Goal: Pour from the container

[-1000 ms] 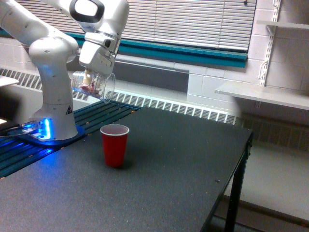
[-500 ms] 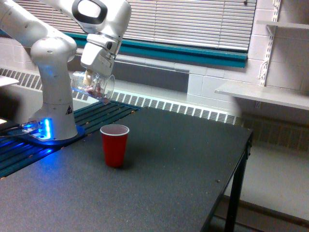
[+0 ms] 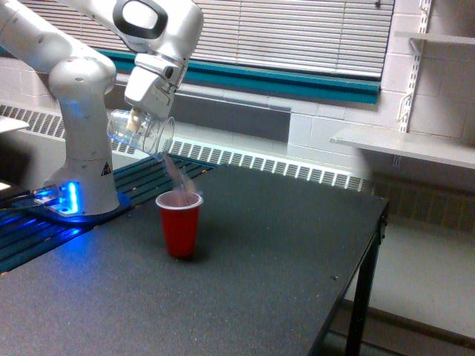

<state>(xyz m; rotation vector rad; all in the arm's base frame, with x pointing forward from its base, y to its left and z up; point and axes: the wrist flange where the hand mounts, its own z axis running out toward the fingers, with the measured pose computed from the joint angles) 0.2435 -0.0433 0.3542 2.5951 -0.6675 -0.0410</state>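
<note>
— Where is the container (image 3: 141,132), and what's in it?

— Upper left of the frame, tipped nearly on its side with the mouth facing lower right. My gripper (image 3: 134,119) pinches it from the side, fingers pressed on the clear wall. Its inside looks almost bare. A pinkish blurred stream (image 3: 175,175) runs from its lip down into the red cup (image 3: 179,223), which stands upright on the table (image 3: 260,274), below and to the right of the mouth.

— What can't you make out?

— The bits are only a smear. I can't tell how full the red cup is, though pink shows at its rim. My fingertips are partly hidden by my own wrist housing, and the handle doesn't show clearly.

— Room around?

— The dark tabletop lies open to the right, up to its edge at right of centre. My base (image 3: 82,200) sits at far left, near the cup but apart from it.
</note>
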